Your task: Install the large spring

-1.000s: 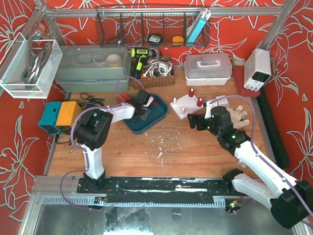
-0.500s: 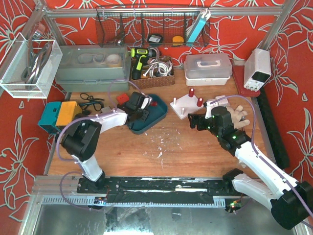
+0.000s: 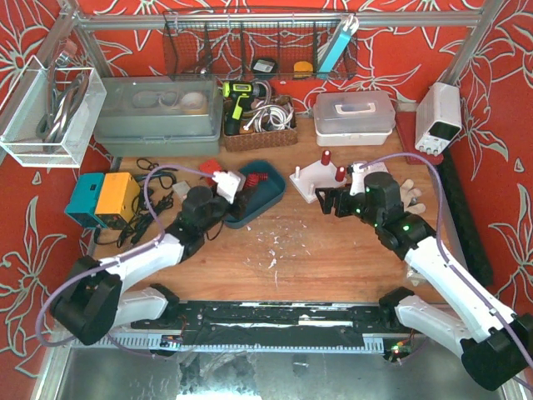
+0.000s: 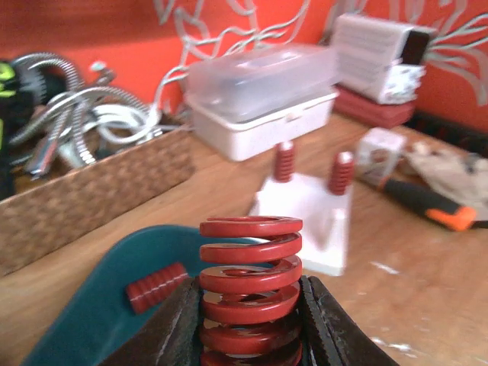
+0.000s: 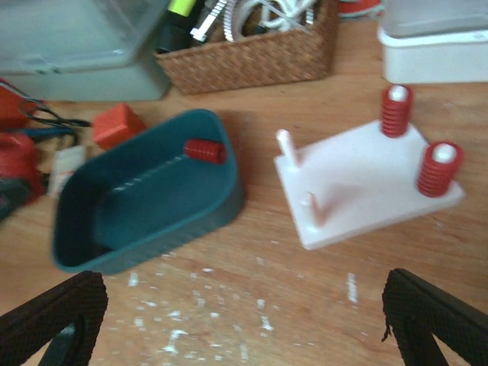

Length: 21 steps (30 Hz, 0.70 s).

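Large spring (image 4: pixel 250 282) is held upright in left gripper (image 4: pixel 250 309). It is clenched between both fingers (image 4: pixel 179 328) on the lower coils, and the upper coils are left free. The axis is kept vertical, judged so that the spring can be lowered straight over a peg. The gripper is placed at the left end of the tray (image 4: pixel 84 320). Whether the spring's base touches the tray is hidden.

Right gripper (image 5: pixel 244 328) is spread wide with nothing held. It hovers over the table at the near edge of the board (image 5: pixel 358 183). It is judged to be set there to steady the board, or only to view it.

The board lies just beside the tray, not touching it, and is turned at an angle to it.

Count:
- Springs, four: one large, in the left gripper; one small spring (image 5: pixel 204 150) lying on its side in the tray; two fitted springs (image 5: pixel 396 113) on the board's far pegs.
- Pegs, four: two covered, two bare pegs (image 5: pixel 286 145) at the near side of the board.
- Tray, one. Board, one.

Judgement: the pick is done; carrying across and seating are not yet done. Which bare peg is meant for the large spring cannot be told.
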Each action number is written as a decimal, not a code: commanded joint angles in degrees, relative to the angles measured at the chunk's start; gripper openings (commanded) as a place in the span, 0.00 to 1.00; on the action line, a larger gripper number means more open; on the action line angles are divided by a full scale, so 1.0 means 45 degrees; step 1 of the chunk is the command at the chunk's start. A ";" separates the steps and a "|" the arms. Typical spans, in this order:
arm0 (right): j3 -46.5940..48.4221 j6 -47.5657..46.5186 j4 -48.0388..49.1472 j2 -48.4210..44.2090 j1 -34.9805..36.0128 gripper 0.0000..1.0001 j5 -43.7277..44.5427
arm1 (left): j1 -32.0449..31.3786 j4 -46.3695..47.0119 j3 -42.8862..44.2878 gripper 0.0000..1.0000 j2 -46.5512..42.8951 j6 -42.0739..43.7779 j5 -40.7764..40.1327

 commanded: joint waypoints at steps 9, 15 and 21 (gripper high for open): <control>0.2263 0.0647 -0.1032 0.1459 0.1848 0.88 -0.4145 | -0.2888 0.5723 -0.3535 0.05 -0.1339 0.1633 0.0077; 0.2703 0.0980 -0.0461 0.3046 0.3367 0.83 -0.4099 | -0.3328 0.7041 -0.4795 0.05 -0.1273 0.2239 -0.0241; 0.3377 0.0973 -0.0241 0.4488 0.4374 0.77 -0.3661 | -0.3812 0.7113 -0.4795 0.04 -0.1229 0.2665 -0.0195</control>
